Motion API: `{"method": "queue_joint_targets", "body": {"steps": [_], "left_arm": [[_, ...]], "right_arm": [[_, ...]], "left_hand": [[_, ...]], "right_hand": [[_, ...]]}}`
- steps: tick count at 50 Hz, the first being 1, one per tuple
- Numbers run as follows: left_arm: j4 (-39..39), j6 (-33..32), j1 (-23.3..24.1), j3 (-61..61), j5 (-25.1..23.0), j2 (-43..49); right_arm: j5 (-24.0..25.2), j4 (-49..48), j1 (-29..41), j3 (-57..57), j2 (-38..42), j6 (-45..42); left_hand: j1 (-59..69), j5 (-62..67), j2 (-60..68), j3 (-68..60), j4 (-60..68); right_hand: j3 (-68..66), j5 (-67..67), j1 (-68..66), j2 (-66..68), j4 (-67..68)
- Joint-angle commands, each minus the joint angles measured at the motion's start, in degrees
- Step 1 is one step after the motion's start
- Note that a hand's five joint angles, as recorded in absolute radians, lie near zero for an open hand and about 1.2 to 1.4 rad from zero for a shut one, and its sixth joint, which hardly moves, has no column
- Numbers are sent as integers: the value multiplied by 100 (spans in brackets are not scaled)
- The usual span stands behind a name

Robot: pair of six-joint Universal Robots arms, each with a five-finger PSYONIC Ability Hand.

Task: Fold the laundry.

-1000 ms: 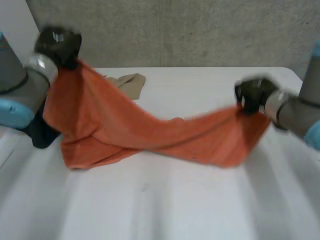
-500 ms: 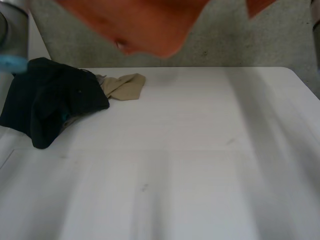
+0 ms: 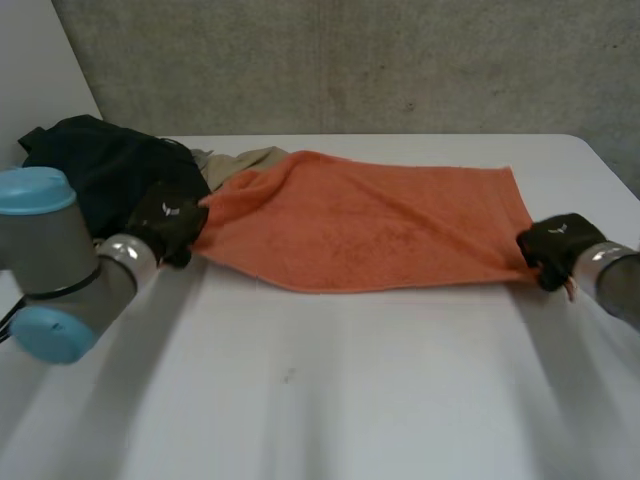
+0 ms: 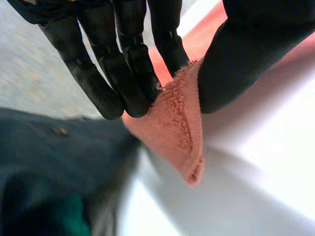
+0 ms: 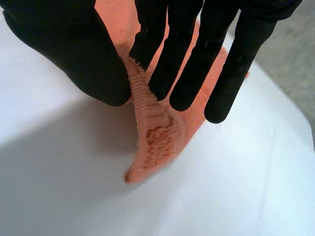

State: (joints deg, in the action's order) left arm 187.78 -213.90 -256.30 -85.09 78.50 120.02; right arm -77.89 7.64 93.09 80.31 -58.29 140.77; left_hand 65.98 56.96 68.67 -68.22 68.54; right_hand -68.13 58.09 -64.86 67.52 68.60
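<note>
The near worktop (image 3: 330, 400) lies bare. At the orange towel's (image 3: 370, 220) near edge each hand grasps a corner. The left hand (image 3: 168, 222) pinches its corner between thumb and straight fingers, and the right hand (image 3: 556, 247) does likewise at the opposite corner, both low at the surface. Between the hands the towel lies spread flat, reaching away from the fingertips. Beyond the left hand sit a dark garment (image 3: 95, 165) and a beige cloth (image 3: 240, 160), the latter meeting the towel's far corner. The step looks like laying out. The next move probably calls for carrying both pinched corners together to the far edge, with the edges aligned.
</note>
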Motion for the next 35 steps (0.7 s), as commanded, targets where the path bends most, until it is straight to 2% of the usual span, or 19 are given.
{"method": "queue_joint_targets", "body": {"steps": [1,4,7,9,14,21,26,29,30,35], "left_arm": [[-2322,-679,124,-1009,402,-1436],[-3333,-732,264,-1211,455,-1745],[-4114,-776,352,-1212,447,-1798],[-4319,-793,378,-1107,429,-1798],[-4048,-942,370,-457,464,-1491],[-3152,-1075,370,1414,684,-463],[-2370,-1022,335,3610,675,311],[-1816,-812,326,4762,517,531],[-1475,-567,326,5174,430,558],[-51,339,343,5548,569,374]], "right_arm": [[195,2275,-677,476,-1376,-1805],[335,3198,-871,600,-1711,-2597],[388,3682,-933,539,-1747,-3106],[371,3745,-924,486,-1677,-3152],[178,3719,-775,196,-1177,-3117],[-297,3263,-397,-1024,-350,-2670],[-394,2201,-63,-2711,10,-1871],[-403,1059,25,-3643,99,-1229],[-403,360,43,-3932,99,-897],[-525,-1780,43,-3839,-129,370]], "left_hand": [[1402,1304,1133,-1178,1146],[1402,1304,1133,-1178,1146],[1402,1304,1133,-1178,1146],[1402,1304,1133,-1178,1146],[1402,1304,1133,-1178,1146],[1402,1304,1133,-1178,1146],[1402,1304,1133,-1178,1146],[1402,1304,1133,-1178,1146],[1402,1304,1133,-1178,1146],[1402,1304,1133,-1178,1146]], "right_hand": [[-1187,1191,-1514,1248,1140],[-1187,1191,-1514,1248,1140],[-1187,1191,-1514,1248,1140],[-1187,1191,-1514,1248,1140],[-1187,1191,-1514,1248,1140],[-1187,1191,-1514,1248,1140],[-1187,1191,-1514,1248,1140],[-1187,1191,-1514,1248,1140],[-1187,1191,-1514,1248,1140],[-1187,1191,-1514,1248,1140]]}}
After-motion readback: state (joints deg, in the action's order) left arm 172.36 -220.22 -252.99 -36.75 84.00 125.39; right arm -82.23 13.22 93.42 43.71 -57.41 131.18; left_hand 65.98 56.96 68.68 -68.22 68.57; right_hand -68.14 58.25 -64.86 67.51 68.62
